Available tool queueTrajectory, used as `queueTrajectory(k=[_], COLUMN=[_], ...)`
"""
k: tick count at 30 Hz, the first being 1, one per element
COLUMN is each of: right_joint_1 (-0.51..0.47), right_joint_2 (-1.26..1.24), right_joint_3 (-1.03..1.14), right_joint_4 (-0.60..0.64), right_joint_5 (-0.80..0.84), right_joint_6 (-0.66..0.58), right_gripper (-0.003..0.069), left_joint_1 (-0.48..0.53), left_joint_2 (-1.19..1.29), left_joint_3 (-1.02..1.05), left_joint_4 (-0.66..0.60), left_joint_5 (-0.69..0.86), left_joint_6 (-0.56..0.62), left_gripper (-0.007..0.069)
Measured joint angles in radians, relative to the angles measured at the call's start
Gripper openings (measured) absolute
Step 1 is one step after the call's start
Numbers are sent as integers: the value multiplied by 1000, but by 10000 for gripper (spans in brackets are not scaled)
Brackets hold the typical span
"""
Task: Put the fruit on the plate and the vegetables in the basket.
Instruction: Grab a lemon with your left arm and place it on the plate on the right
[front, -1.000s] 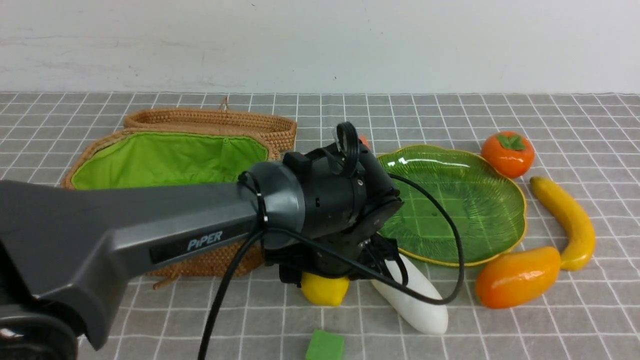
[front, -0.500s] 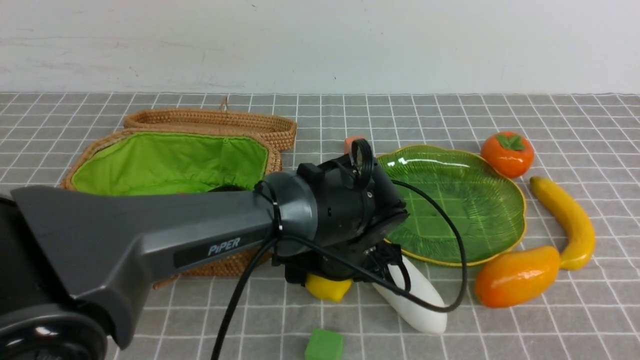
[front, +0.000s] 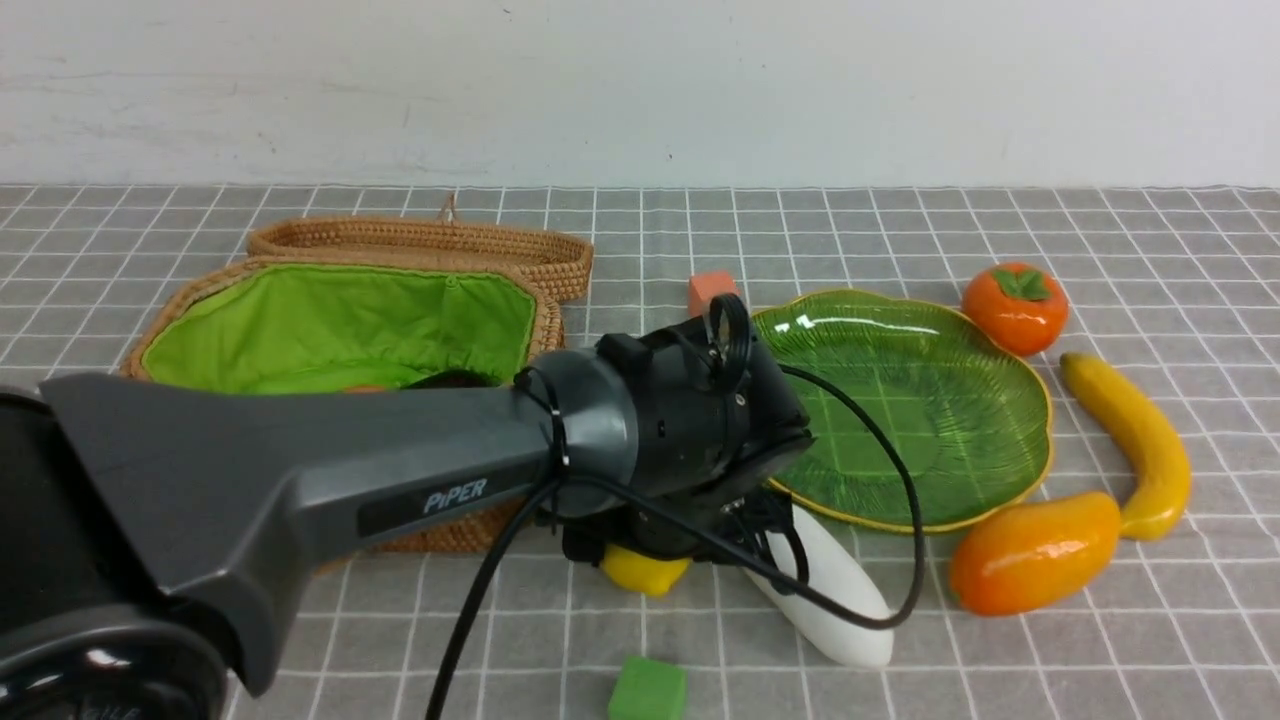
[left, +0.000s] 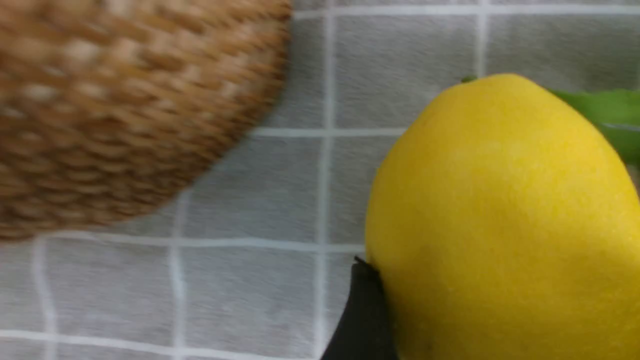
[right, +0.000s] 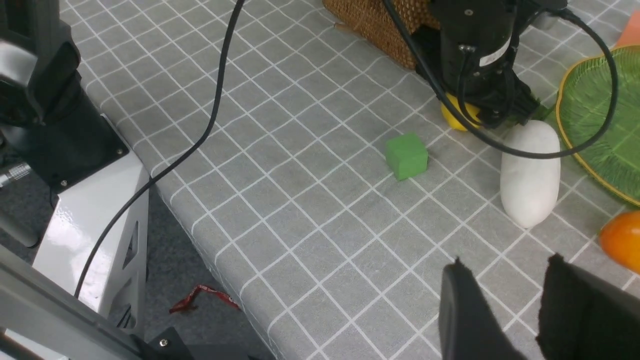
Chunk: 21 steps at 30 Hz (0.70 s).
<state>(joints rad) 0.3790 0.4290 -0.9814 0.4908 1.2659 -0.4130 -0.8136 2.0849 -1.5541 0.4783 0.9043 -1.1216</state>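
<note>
My left gripper (front: 655, 552) is down over the yellow lemon (front: 645, 575), just in front of the basket (front: 330, 310). In the left wrist view one black finger (left: 362, 310) presses the lemon's (left: 500, 225) side; the other finger is out of frame. A green leaf sprig (left: 610, 110) lies behind the lemon. The white radish (front: 830, 600) lies beside it. The green plate (front: 930, 400) holds nothing. The persimmon (front: 1014, 305), banana (front: 1135, 445) and mango (front: 1035, 553) lie around the plate. My right gripper (right: 505, 265) is open and empty above the table.
The wicker lid (front: 420, 245) leans behind the basket. A small green cube (front: 648, 690) sits near the front edge and an orange cube (front: 710, 290) behind the plate. The left arm's cable hangs over the radish. The table edge and arm base (right: 60, 125) show in the right wrist view.
My left arm has dropped lower and drawn slightly left over the lemon, which now shows less and has shifted a little with the gripper. The radish and the other fruit have not moved.
</note>
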Motion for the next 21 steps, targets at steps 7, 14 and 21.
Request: queueTrajectory(k=[7, 14, 21], right_joint_1=[0, 0, 0], right_joint_2=[0, 0, 0], right_joint_3=[-9, -9, -9], right_joint_4=[-121, -170, -159], right_joint_5=[-15, -59, -60], right_joint_6=[124, 207, 247], right_gripper=[235, 235, 235], left_joint_1=[-5, 26, 70], left_joint_2=[-143, -40, 196], left_joint_3=[-9, -240, -451], left_joint_4=[-46, -360, -446], left_joint_5=[-124, -231, -229], left_joint_6=[179, 689, 916], left_gripper=[563, 563, 566])
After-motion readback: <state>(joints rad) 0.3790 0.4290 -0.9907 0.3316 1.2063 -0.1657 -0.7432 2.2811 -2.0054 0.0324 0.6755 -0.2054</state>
